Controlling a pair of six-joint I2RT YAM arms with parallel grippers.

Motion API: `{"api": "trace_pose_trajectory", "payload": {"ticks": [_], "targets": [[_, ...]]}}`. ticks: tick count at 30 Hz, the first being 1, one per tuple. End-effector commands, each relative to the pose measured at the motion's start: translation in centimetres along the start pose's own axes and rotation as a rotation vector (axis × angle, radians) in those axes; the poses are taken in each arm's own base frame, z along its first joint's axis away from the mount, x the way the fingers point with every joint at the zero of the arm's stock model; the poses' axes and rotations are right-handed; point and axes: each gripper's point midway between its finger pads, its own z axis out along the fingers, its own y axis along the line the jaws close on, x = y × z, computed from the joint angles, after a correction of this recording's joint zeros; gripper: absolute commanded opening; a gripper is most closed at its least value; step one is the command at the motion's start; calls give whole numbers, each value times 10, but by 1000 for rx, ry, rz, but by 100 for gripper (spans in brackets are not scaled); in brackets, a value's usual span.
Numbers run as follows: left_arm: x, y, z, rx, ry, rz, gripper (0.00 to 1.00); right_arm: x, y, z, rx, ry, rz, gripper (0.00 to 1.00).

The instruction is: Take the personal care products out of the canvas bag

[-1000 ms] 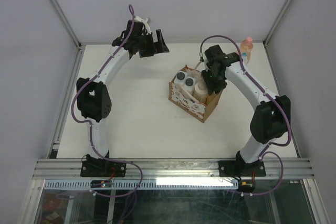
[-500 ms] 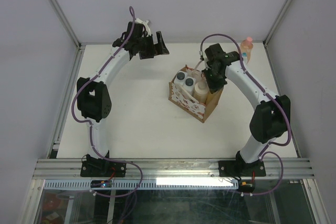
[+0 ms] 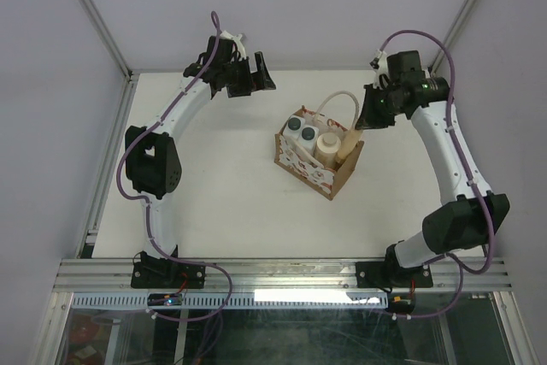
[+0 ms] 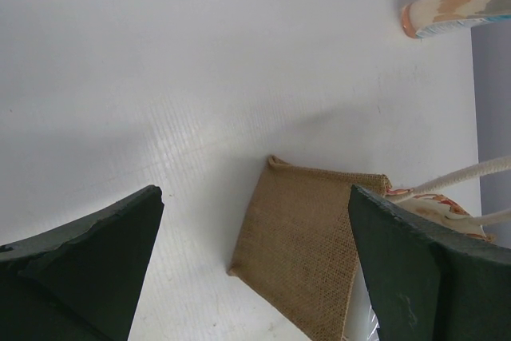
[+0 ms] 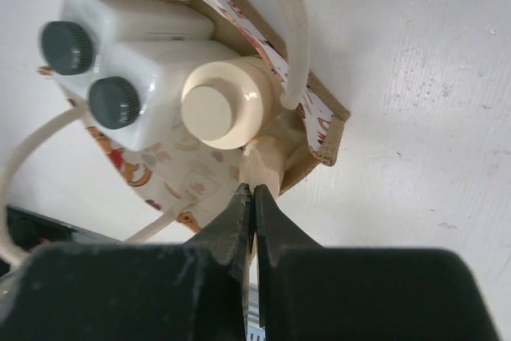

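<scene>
We see the canvas bag [image 3: 320, 175] mid-tabletop [image 3: 222, 185], holding two white bottles [image 5: 120, 69] and a cream bottle [image 5: 222, 105]. A peach bottle [image 4: 455, 5] sits outside, well apart. The right gripper [image 5: 252, 197] hovers above the bag, pinched closed on the thin end of a tan tube, which it is lifting from the bag. The left gripper [image 3: 253, 77] waits wide open, clear of the work.

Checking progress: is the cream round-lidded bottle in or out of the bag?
In. The cream bottle stands upright inside the canvas bag, beside two white bottles.
</scene>
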Motion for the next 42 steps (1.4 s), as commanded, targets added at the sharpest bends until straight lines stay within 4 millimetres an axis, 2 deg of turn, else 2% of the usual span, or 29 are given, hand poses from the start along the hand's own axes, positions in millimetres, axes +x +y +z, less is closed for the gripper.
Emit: {"api": "trace_pose_trajectory", "payload": {"ticks": [1, 5, 10, 15, 19, 24, 29, 33, 37, 42], "targets": [[-26, -17, -19, 48, -79, 20, 99, -30, 27, -53, -172, -169, 74, 0], [-25, -16, -17, 49, -76, 14, 99, -39, 24, -77, -202, -242, 115, 0], [-26, -17, -17, 50, -77, 9, 99, -47, 11, -93, -161, -298, 124, 0], [-28, -17, -16, 50, -81, 9, 99, -64, -3, -112, -112, -363, 129, 0], [-29, -17, -16, 48, -83, 10, 99, -76, -15, -120, -80, -394, 157, 0], [-32, -18, -16, 49, -90, 12, 99, -90, -41, -123, 24, -419, 204, 0], [-35, -18, -17, 48, -99, 18, 99, -104, -78, -116, 181, -440, 223, 0], [-36, -19, -17, 50, -102, 21, 99, -113, -114, -96, 321, -419, 209, 0], [-36, -19, -17, 54, -99, 24, 99, -131, -145, -73, 424, -450, 201, 0], [-37, -20, -18, 59, -101, 30, 99, -150, -166, -46, 472, -487, 216, 0]]}}
